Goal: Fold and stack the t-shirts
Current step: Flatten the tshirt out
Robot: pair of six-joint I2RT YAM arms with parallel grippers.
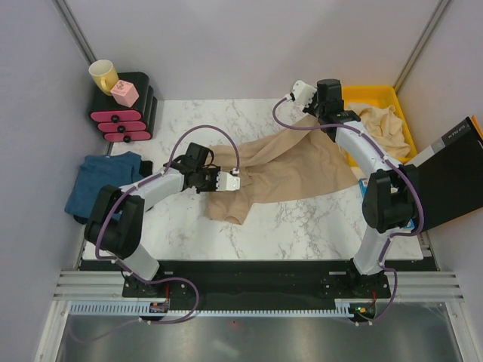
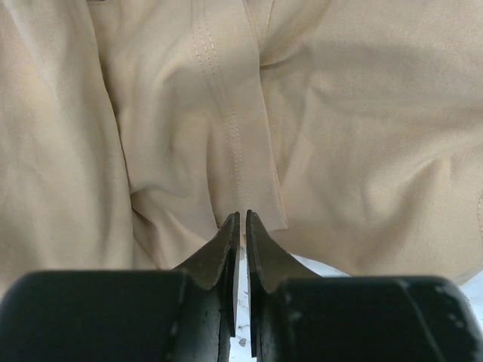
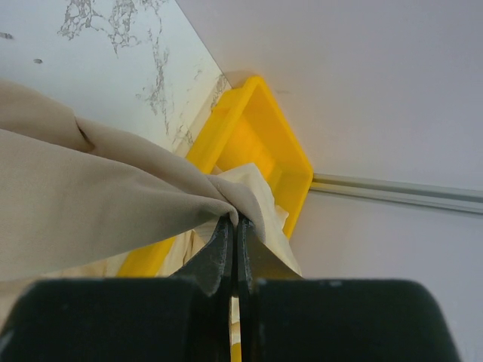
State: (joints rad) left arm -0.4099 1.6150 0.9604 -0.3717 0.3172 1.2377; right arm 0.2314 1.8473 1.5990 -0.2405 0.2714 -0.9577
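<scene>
A tan t-shirt (image 1: 294, 166) lies stretched and rumpled across the marble table (image 1: 302, 226), running from the middle up toward the back right. My left gripper (image 1: 235, 183) is shut on its near-left part; in the left wrist view the jaws (image 2: 242, 217) pinch a stitched hem of the tan t-shirt (image 2: 339, 136). My right gripper (image 1: 317, 118) is shut on the shirt's far end and holds it raised beside the yellow bin (image 1: 370, 92). In the right wrist view the cloth (image 3: 90, 204) bunches at my right gripper (image 3: 235, 221). A teal-blue t-shirt (image 1: 106, 181) lies folded at the left edge.
The yellow bin (image 3: 264, 113) holds another beige t-shirt (image 1: 385, 124), which also shows in the right wrist view (image 3: 256, 185). A black and pink rack (image 1: 124, 113) with a yellow mug (image 1: 103, 74) stands at the back left. A black box (image 1: 453, 173) stands at the right edge.
</scene>
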